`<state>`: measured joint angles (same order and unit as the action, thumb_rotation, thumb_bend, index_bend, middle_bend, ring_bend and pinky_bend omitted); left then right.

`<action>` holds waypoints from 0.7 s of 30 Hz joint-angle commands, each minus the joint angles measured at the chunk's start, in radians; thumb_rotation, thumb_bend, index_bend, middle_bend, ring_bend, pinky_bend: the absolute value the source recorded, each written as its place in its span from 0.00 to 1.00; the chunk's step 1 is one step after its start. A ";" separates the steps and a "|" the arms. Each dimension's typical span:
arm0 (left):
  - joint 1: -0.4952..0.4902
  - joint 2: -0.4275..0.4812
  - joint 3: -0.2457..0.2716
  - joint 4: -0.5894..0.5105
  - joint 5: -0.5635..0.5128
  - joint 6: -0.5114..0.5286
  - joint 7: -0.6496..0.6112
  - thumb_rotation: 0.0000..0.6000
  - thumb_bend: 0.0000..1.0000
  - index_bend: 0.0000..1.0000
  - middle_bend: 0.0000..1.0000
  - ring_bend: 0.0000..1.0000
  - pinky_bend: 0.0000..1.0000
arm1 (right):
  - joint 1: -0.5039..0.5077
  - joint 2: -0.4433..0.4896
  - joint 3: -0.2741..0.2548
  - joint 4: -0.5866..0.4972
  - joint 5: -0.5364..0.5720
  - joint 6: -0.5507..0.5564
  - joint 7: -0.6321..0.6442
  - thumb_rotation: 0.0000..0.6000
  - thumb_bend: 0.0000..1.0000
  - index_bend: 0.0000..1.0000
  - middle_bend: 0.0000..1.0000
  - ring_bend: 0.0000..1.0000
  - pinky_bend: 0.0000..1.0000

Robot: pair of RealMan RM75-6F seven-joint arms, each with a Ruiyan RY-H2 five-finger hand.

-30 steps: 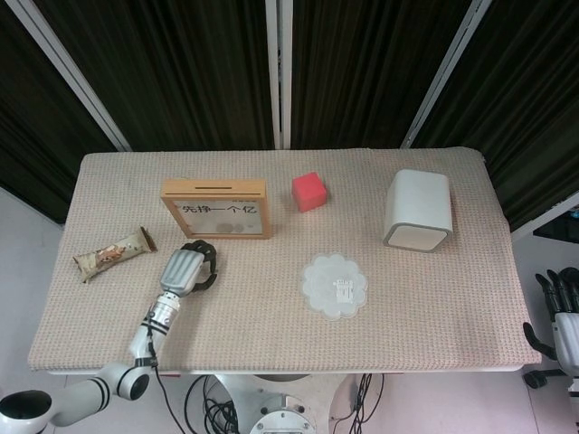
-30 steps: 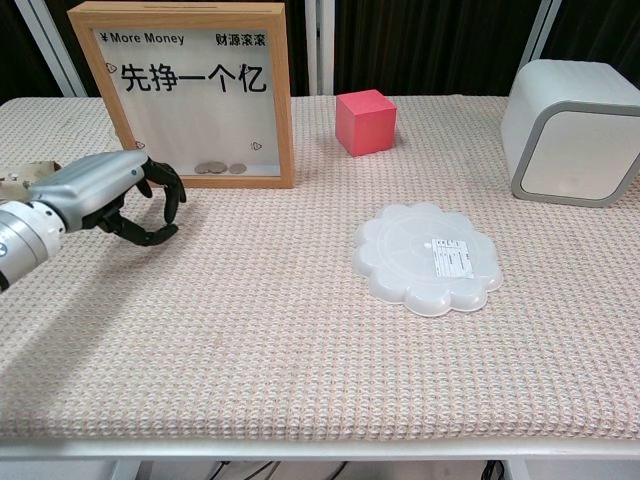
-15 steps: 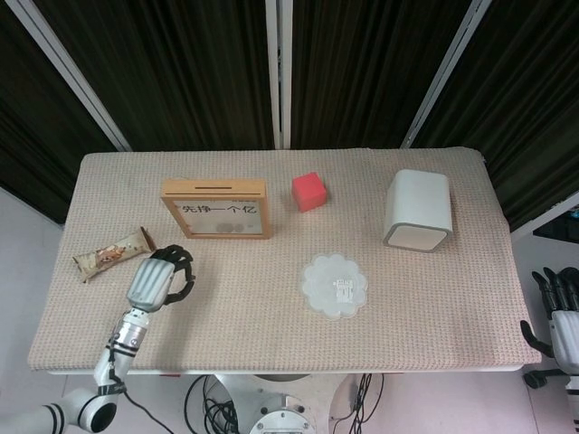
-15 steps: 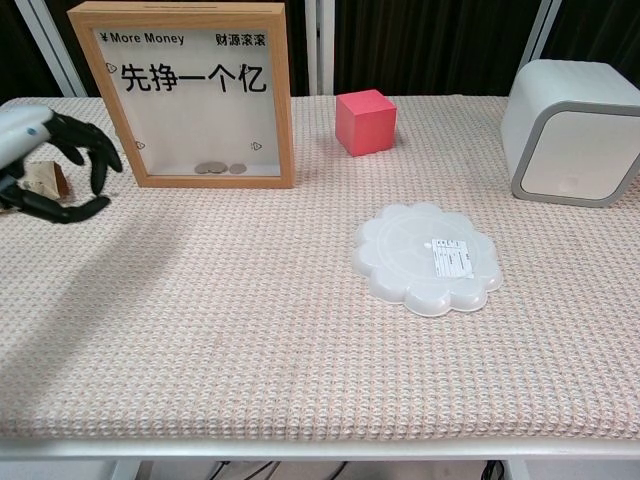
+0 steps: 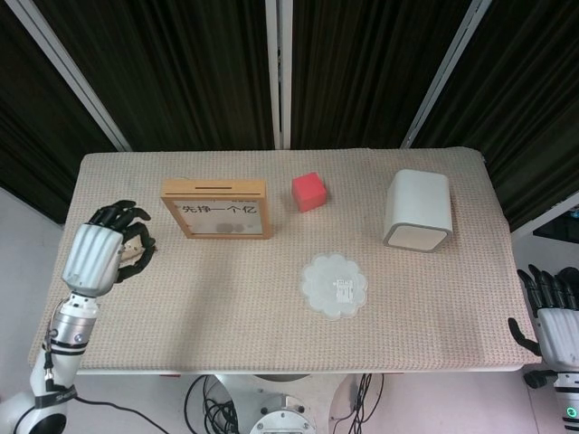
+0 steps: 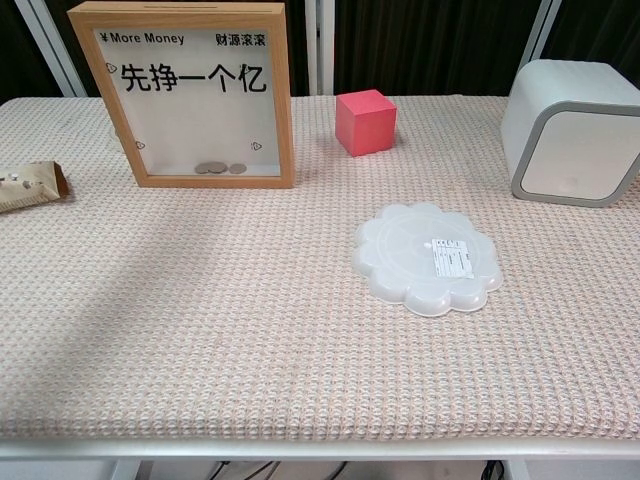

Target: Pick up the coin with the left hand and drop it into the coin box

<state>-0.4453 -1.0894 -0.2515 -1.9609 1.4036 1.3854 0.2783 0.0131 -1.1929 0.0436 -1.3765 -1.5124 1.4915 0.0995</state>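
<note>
Left hand [image 5: 98,253] hangs over the tabletop [image 5: 271,289] edge at about 9 o'clock, well apart from the coin box [image 5: 216,209]. Fingers [image 5: 118,215] look loosely curled and spread; nothing visible between them, though the palm side is hidden in the head view and the hand is out of the chest view, so a small coin can't be ruled out. Right hand [image 5: 552,316] sits low past the tabletop corner at 4 o'clock, fingers up and apart, empty.

Coin box stands upright at 11 o'clock, wood frame, clear front, slot [image 5: 208,186] on the top edge. Three coins [image 6: 219,168] lie inside at the bottom of the box, seen through the window in the chest view. No loose coin shows anywhere on the cloth.

Also there: snack bar wrapper [image 6: 30,185] at 9 o'clock, just under the left hand in the head view; red cube [image 6: 366,121] at 12 o'clock; white flower-shaped lid [image 6: 427,257] near centre; white rounded case [image 6: 565,130] at 2 o'clock.

Step judgement: drop looks still to come, coins in the box, left hand clear of it. Likely only parking the arm remains. If the hand is empty, the next move calls for finding a coin first; none is in sight.
</note>
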 commanded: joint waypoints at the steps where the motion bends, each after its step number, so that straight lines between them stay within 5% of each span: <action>1: -0.098 0.075 -0.112 -0.093 -0.143 -0.112 0.047 1.00 0.34 0.64 0.36 0.22 0.33 | 0.001 -0.002 -0.001 0.004 0.002 -0.003 0.004 1.00 0.31 0.00 0.00 0.00 0.00; 11: -0.332 0.091 -0.216 0.006 -0.503 -0.397 0.056 1.00 0.34 0.64 0.36 0.22 0.32 | -0.005 0.006 0.002 0.006 0.008 0.008 0.012 1.00 0.31 0.00 0.00 0.00 0.00; 21: -0.520 0.078 -0.146 0.186 -0.666 -0.607 0.152 1.00 0.34 0.64 0.35 0.22 0.33 | -0.004 -0.002 0.006 0.013 0.022 0.002 0.007 1.00 0.31 0.00 0.00 0.00 0.00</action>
<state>-0.9360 -1.0041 -0.4145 -1.8049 0.7643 0.8065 0.4137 0.0088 -1.1940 0.0503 -1.3635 -1.4903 1.4938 0.1072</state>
